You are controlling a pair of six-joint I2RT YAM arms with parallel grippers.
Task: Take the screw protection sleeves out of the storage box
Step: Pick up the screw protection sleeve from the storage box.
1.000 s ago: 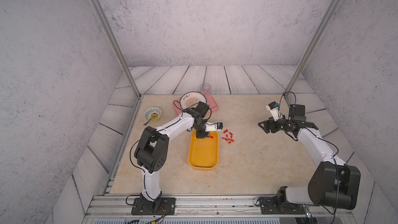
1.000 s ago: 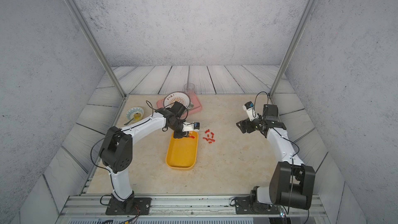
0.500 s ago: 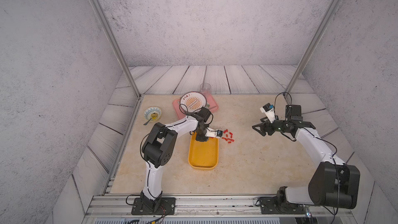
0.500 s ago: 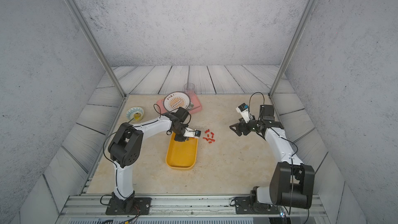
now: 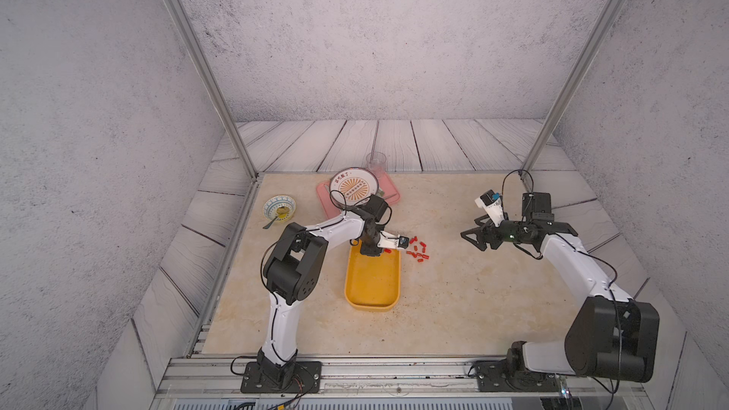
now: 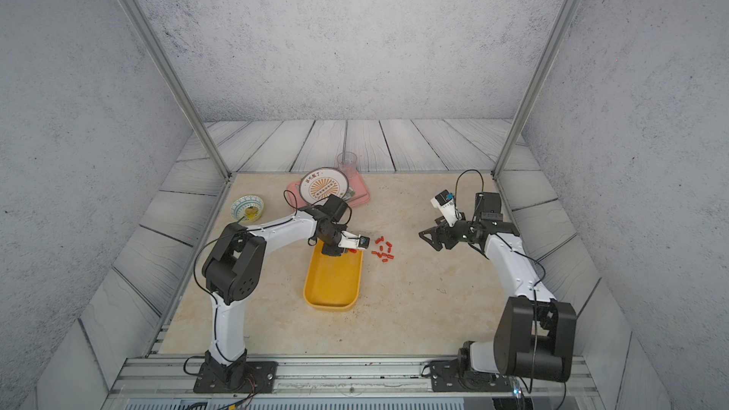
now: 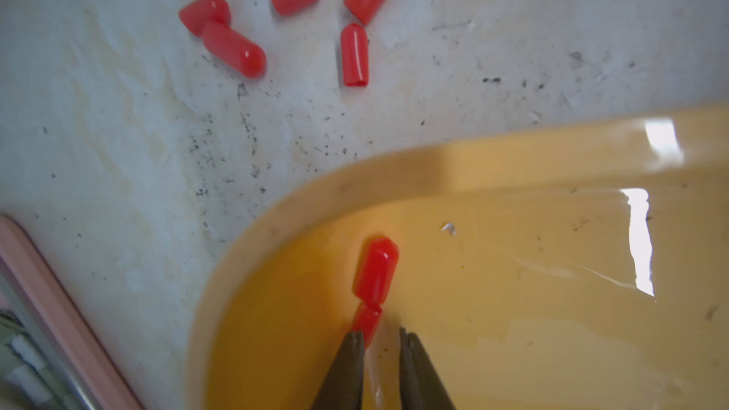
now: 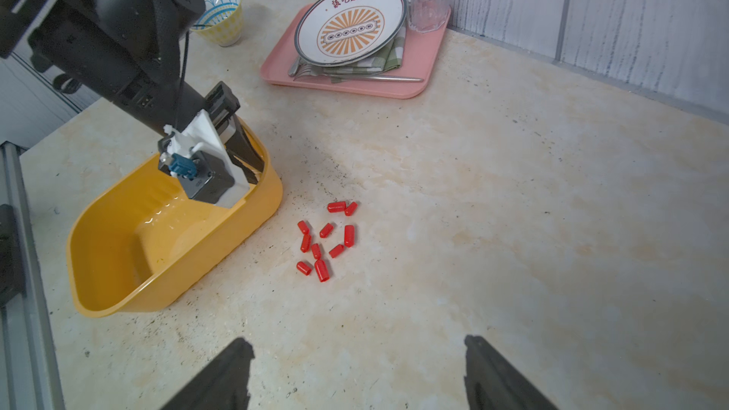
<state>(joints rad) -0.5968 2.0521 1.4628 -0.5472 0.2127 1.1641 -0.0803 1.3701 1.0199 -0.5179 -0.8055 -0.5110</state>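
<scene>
currently in the box: two screw protection sleeves (image 7: 376,266) lie end to end in a corner of the storage box (image 7: 434,167), close under its rim.
out of the box: the others sit in a loose cluster (image 8: 323,238) on the table (image 8: 513,191), just beside the box.
left gripper (image 7: 378,335): down inside the box, fingers nearly together with a slim gap, one tip touching the nearer sleeve; i see nothing pinched.
right gripper (image 8: 357,343): fingers spread wide, empty, well apart from the cluster.
handling: i judge them feather-light, soft and slick, apt to roll or squirt away.
where to hold: across the barrel's middle, not the rounded end.
</scene>
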